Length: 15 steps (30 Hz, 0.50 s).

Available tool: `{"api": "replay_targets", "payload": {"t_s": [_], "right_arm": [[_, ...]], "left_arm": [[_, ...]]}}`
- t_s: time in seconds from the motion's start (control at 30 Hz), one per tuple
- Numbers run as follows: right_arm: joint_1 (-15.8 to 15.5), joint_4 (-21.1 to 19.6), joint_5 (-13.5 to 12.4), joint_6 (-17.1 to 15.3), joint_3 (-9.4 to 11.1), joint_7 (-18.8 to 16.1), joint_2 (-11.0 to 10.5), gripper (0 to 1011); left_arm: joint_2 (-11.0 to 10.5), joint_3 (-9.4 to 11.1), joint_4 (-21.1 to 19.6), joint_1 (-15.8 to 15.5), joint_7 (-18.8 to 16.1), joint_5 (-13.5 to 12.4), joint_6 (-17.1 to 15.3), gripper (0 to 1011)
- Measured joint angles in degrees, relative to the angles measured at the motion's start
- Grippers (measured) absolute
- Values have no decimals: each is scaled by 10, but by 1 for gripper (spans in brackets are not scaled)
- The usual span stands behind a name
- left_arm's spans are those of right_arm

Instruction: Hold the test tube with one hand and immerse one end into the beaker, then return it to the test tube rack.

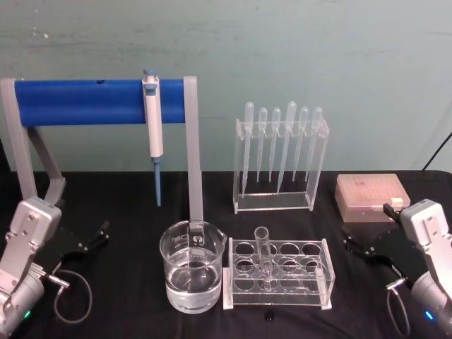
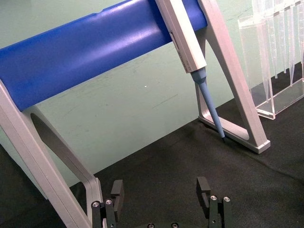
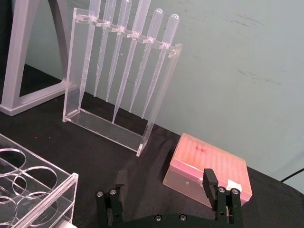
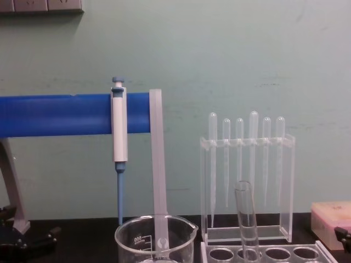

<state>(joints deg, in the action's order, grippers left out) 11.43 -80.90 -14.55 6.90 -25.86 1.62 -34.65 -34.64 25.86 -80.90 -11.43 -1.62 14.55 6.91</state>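
the test tube (image 1: 263, 254) leans in the rack (image 1: 296, 295), just beside the beaker (image 1: 173, 254). the head view shows water (image 1: 192, 284) in that beaker, the chest view the tube's tilt. wrist views show the left gripper (image 2: 160, 185) and right gripper (image 3: 165, 175), low at the table's (image 1: 120, 201) sides, spread apart and empty.

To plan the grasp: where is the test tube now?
Head view: the tube leans slightly in the rack, second column from its left end, just right of the beaker.

White marks on beaker (image 1: 198, 244), none legible
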Motion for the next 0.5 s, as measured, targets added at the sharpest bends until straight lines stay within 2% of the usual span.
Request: {"api": "replay_targets", "payload": {"t_s": [0.5], "right_arm": [[0,0,0,0,0,0,0,1000]], "left_arm": [[0,0,0,0,0,0,0,1000]]}}
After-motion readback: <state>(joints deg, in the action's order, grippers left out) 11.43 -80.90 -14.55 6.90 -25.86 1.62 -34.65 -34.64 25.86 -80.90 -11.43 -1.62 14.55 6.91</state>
